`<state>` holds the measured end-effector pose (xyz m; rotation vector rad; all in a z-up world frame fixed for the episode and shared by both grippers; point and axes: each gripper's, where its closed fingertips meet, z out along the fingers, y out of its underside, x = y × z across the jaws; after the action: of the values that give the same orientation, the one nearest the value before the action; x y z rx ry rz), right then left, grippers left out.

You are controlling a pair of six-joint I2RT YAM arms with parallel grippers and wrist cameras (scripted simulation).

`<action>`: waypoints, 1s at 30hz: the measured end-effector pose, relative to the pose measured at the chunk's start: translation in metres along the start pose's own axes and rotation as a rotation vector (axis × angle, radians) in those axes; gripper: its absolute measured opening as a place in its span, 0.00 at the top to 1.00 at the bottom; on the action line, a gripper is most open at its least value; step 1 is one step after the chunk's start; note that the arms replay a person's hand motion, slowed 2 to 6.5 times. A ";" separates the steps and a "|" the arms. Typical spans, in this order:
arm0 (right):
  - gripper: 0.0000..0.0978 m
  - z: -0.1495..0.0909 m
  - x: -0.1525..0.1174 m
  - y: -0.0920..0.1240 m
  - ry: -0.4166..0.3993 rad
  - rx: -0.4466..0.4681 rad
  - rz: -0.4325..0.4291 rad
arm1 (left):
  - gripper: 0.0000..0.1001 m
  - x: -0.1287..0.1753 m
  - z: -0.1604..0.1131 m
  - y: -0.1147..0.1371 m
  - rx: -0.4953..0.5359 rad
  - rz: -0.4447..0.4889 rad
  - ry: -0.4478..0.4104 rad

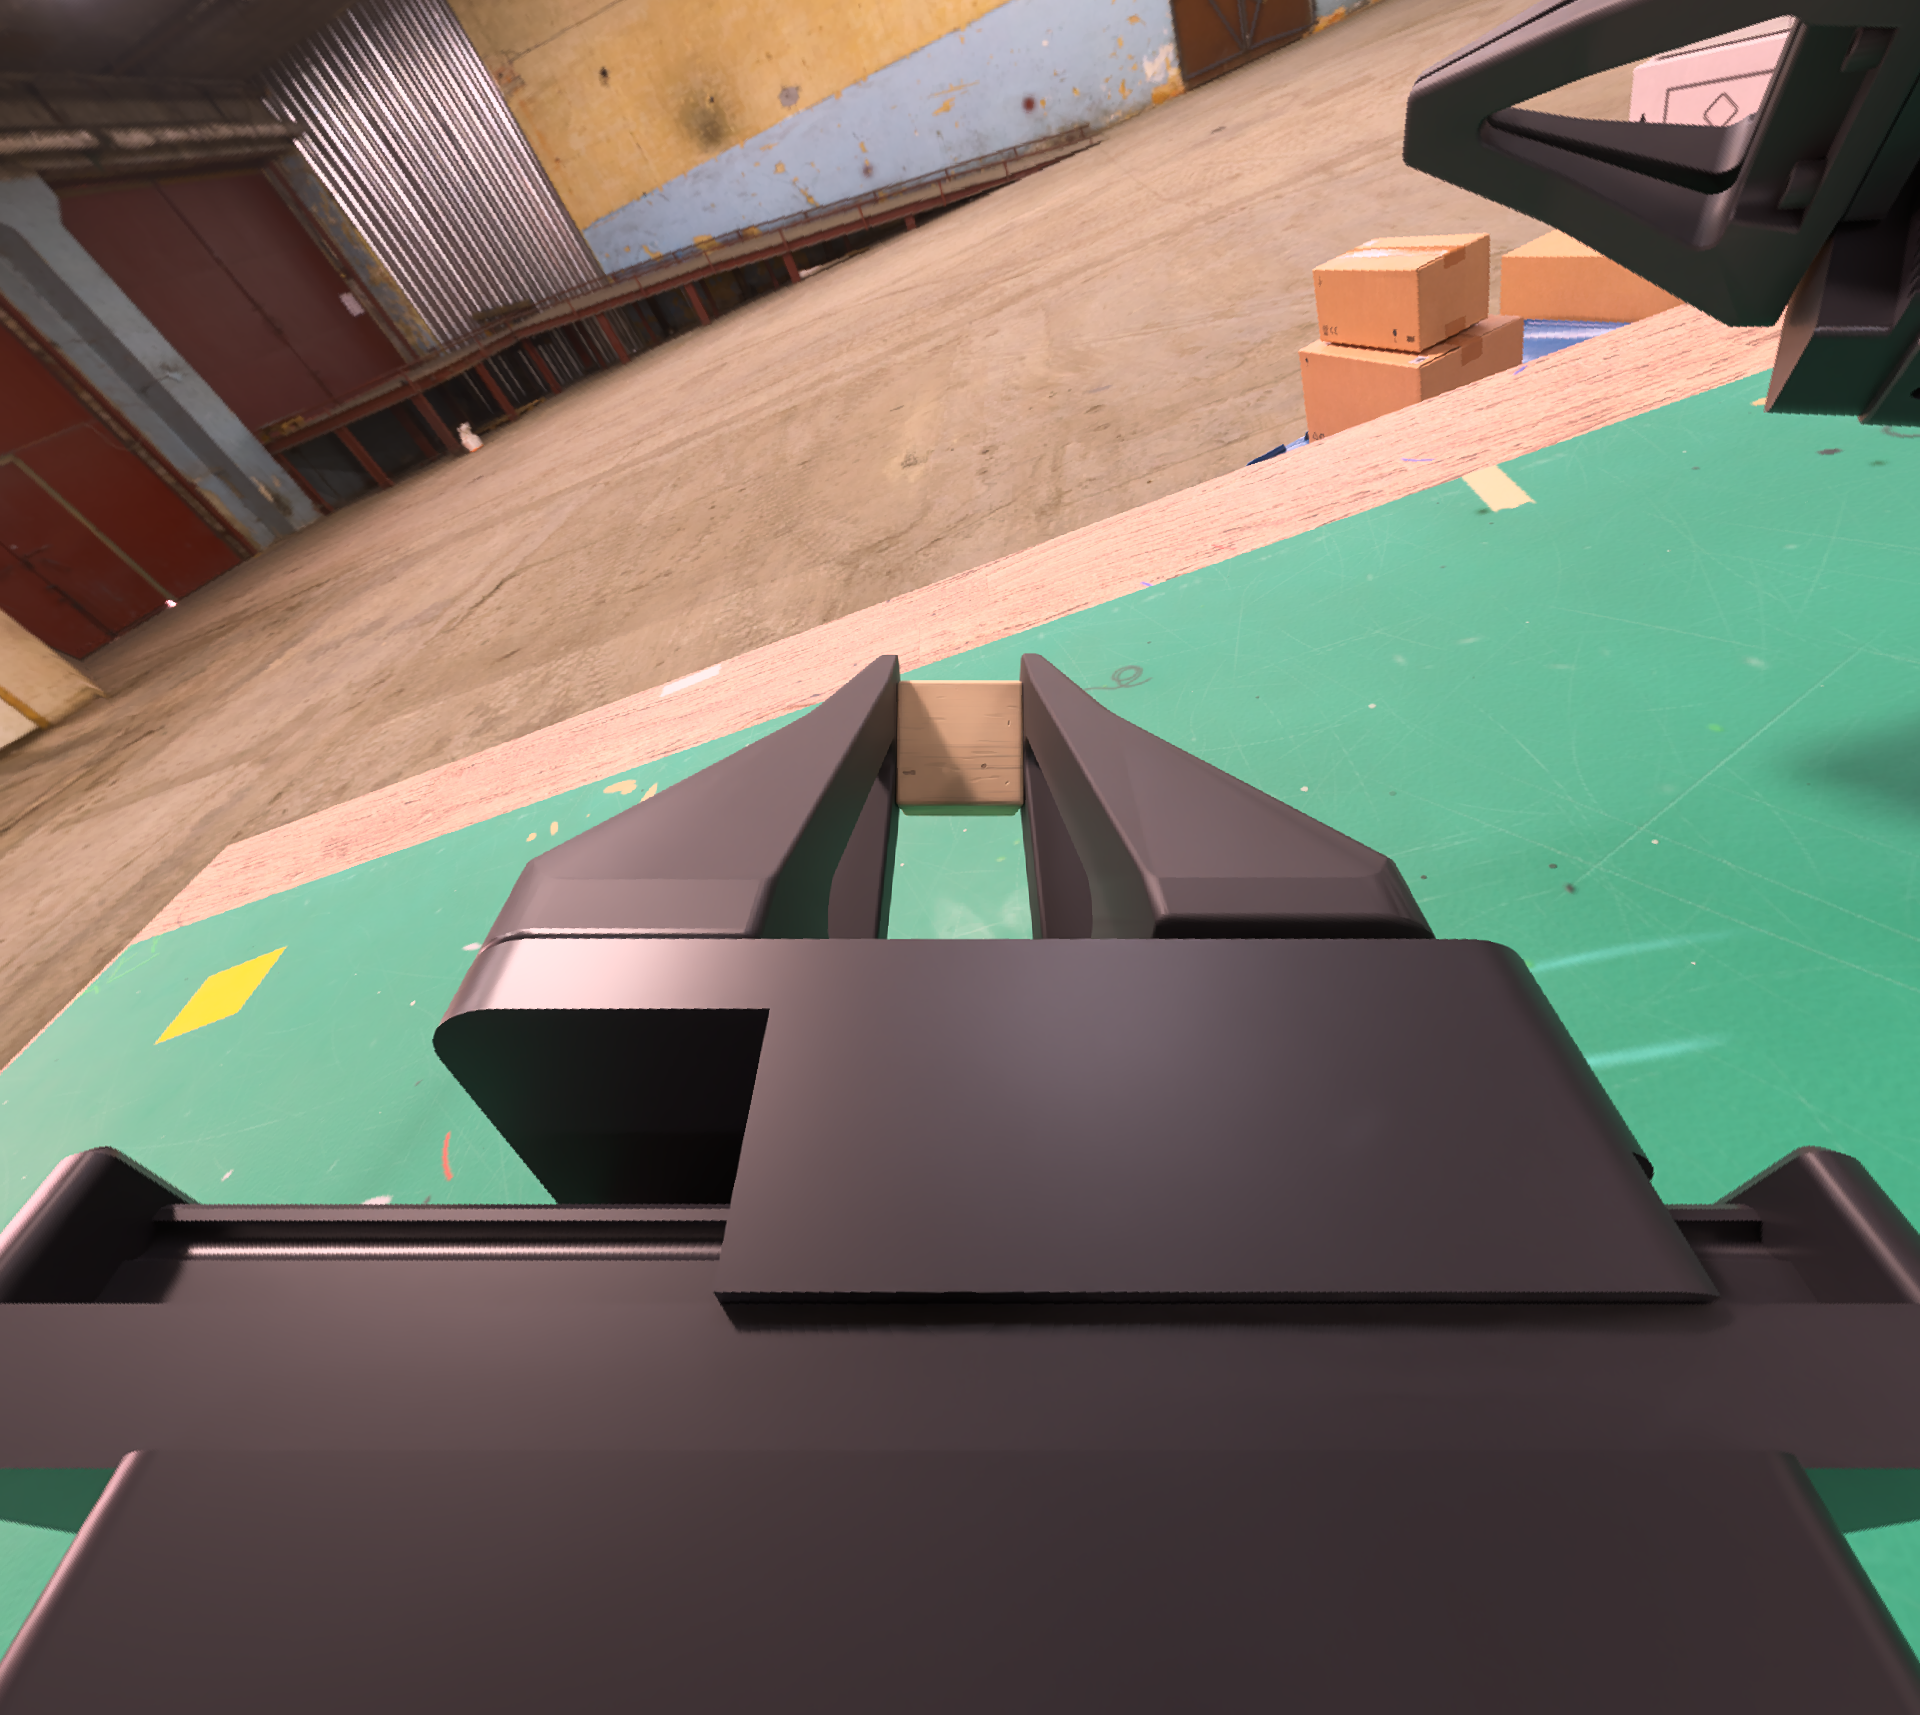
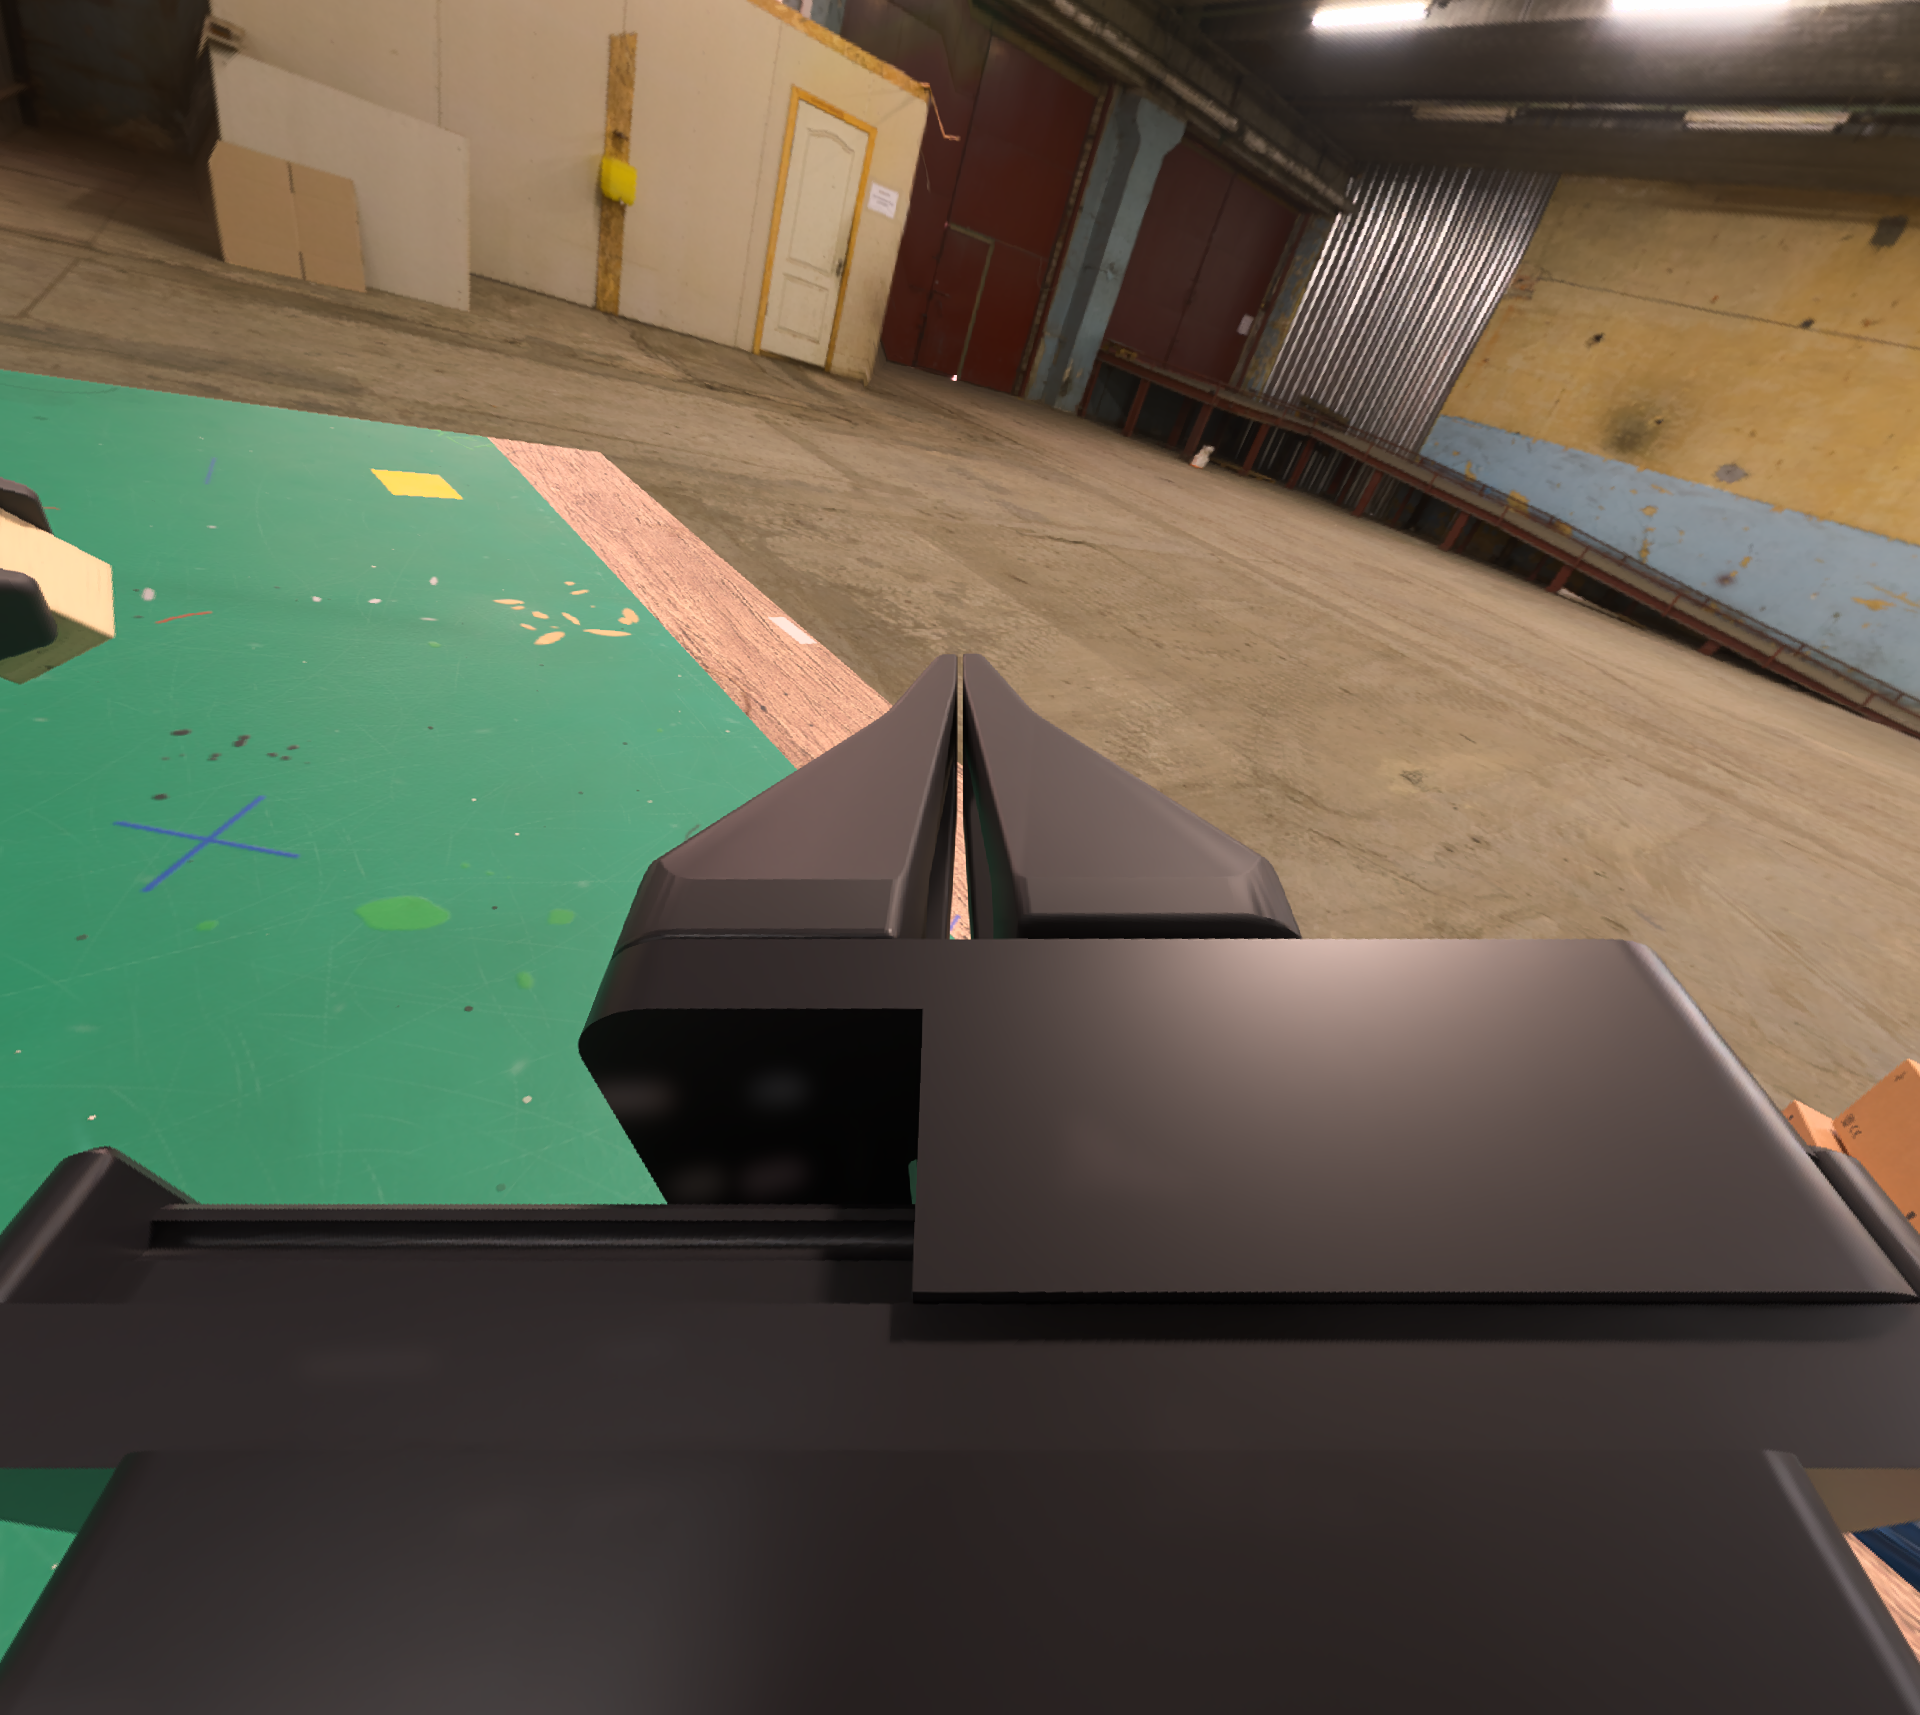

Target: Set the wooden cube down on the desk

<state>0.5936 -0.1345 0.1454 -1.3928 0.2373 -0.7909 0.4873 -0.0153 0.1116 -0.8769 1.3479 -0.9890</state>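
Observation:
In the left wrist view my left gripper (image 1: 959,678) is shut on the pale wooden cube (image 1: 958,743), pinched between the two dark fingertips above the green desk mat (image 1: 1351,782). The cube also shows at the left edge of the right wrist view (image 2: 64,600), held clear of the mat between the left gripper's fingers. My right gripper (image 2: 960,663) is shut and empty, its fingers pressed together over the desk's wooden far edge (image 2: 717,595). The right gripper also shows at the top right of the left wrist view (image 1: 1455,117), raised above the desk.
The green mat carries a yellow diamond mark (image 1: 220,993), a blue cross (image 2: 206,839) and paint flecks. Cardboard boxes (image 1: 1397,335) stand on the floor beyond the desk's wooden edge (image 1: 935,616). A warehouse floor and walls lie behind.

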 end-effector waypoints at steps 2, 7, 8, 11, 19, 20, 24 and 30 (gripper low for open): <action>0.99 0.000 0.000 0.000 -0.001 0.000 0.001 | 0.81 0.000 0.000 0.000 0.000 0.000 0.000; 0.99 0.000 -0.001 0.000 -0.004 0.001 0.006 | 0.81 0.000 0.000 0.000 0.001 0.002 0.002; 0.99 0.000 -0.001 0.000 -0.005 0.001 0.007 | 0.81 0.000 0.000 0.000 0.001 0.002 0.002; 0.99 0.000 -0.001 0.000 -0.006 0.001 0.009 | 0.81 0.000 0.000 0.000 0.001 0.002 0.003; 0.99 0.001 -0.001 0.000 -0.008 0.002 0.011 | 0.81 0.001 0.000 0.000 0.002 0.002 0.004; 0.99 0.001 -0.001 0.000 -0.009 0.003 0.012 | 0.81 0.001 0.000 0.000 0.002 0.002 0.005; 0.99 0.001 -0.001 0.000 -0.010 0.003 0.013 | 0.81 0.001 0.000 0.000 0.002 0.003 0.006; 0.99 0.001 -0.001 0.000 -0.010 0.003 0.014 | 0.81 0.001 0.000 0.000 0.002 0.003 0.006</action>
<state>0.5929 -0.1329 0.1453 -1.3907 0.2375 -0.7720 0.4872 -0.0164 0.1113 -0.8712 1.3528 -0.9915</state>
